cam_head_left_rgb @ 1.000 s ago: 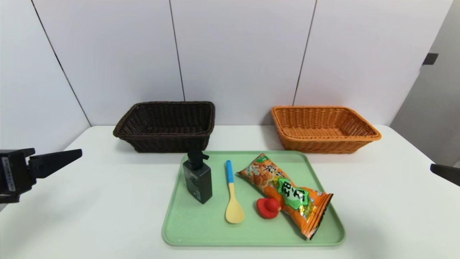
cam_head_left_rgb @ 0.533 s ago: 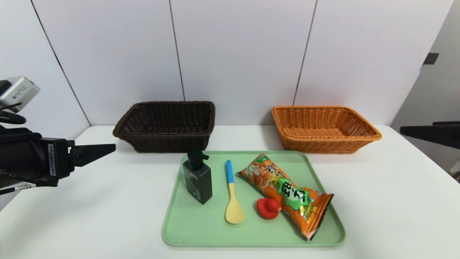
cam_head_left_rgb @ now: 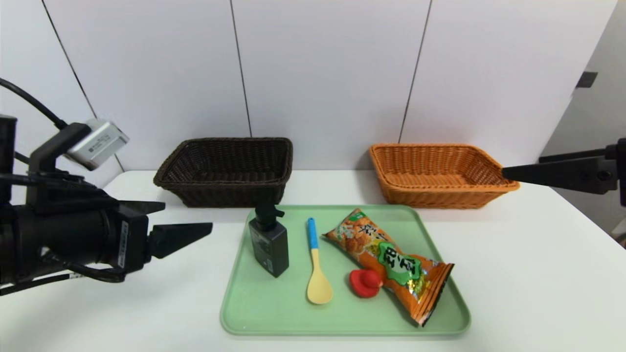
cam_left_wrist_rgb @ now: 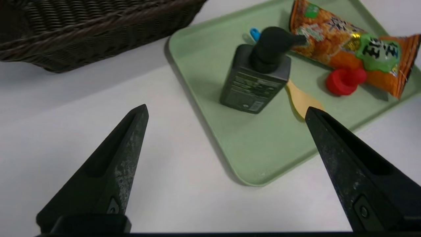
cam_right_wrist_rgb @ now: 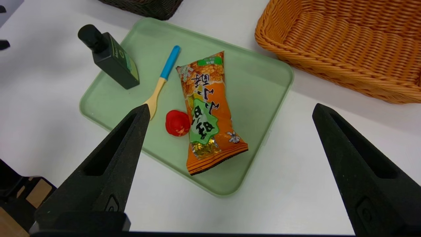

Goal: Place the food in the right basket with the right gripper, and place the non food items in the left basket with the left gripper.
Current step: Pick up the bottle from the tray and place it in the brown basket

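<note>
A green tray (cam_head_left_rgb: 264, 308) holds a dark pump bottle (cam_head_left_rgb: 268, 244), a spoon (cam_head_left_rgb: 317, 266) with a blue handle, a small red toy (cam_head_left_rgb: 364, 282) and an orange snack bag (cam_head_left_rgb: 389, 259). The dark brown left basket (cam_head_left_rgb: 220, 193) and the orange right basket (cam_head_left_rgb: 440, 198) stand behind the tray, both with nothing in them. My left gripper (cam_head_left_rgb: 188, 217) hovers open just left of the tray, pointing at the bottle (cam_left_wrist_rgb: 255, 79). My right gripper (cam_head_left_rgb: 522, 166) is open in the air at the orange basket's right end, above and right of the snack bag (cam_right_wrist_rgb: 207, 112).
The white table (cam_head_left_rgb: 513, 274) runs to a white panelled wall behind the baskets. Its right edge (cam_head_left_rgb: 582, 210) lies close to the right arm. Bare table lies on both sides of the tray and in front of it.
Both arms have swung in from the sides. The left gripper moved right toward the tray's left edge. The right gripper rose and moved left to the orange basket's right end.
</note>
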{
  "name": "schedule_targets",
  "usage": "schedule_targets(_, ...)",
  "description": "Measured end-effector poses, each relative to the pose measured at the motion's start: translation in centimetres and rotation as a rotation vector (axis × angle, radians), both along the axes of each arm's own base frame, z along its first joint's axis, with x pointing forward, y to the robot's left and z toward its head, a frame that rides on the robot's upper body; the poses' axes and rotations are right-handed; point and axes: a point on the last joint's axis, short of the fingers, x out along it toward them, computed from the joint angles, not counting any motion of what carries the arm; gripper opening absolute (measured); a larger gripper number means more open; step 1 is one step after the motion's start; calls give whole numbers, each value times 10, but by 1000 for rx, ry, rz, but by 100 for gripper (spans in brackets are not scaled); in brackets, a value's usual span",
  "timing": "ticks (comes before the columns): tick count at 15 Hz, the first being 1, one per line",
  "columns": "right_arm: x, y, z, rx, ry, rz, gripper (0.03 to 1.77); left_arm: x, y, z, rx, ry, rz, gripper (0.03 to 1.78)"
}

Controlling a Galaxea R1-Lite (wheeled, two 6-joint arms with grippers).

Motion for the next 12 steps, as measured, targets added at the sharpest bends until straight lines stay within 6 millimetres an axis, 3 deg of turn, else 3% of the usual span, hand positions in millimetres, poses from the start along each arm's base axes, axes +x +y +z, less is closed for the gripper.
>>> schedule_targets(4,8,2,-4,-2,22,1,171,-5,-11,-25,29,14,-224,169)
schedule_targets(12,6,8,-3,2,23,29,171,15,-22,-71,16,-126,-280,169)
